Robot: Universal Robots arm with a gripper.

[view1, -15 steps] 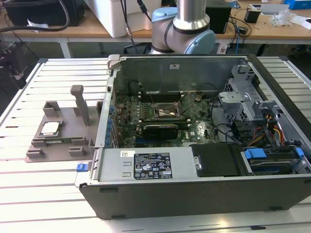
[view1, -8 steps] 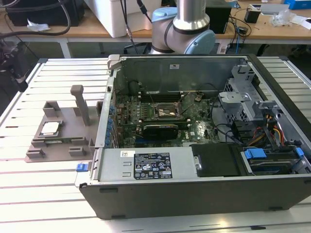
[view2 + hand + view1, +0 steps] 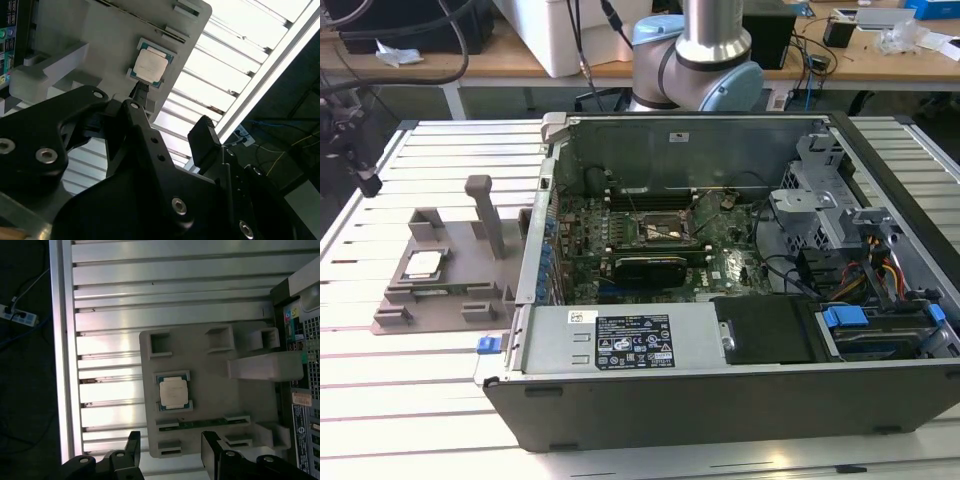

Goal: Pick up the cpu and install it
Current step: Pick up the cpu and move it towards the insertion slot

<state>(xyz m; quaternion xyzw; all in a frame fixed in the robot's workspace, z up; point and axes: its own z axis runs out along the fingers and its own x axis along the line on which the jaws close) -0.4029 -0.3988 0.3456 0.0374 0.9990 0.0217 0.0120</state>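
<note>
Your cpu (image 3: 173,392) is lying flat in its little pocket on the grey fixture block (image 3: 215,395). That block is out on the slatted bench (image 3: 400,400), just to the exterior view's left of the open PC case (image 3: 720,385). In the first wrist view your gripper (image 3: 171,440) hangs over the edge of the fixture block with its fingers partly open, nothing between them and well clear of the cpu.
</note>
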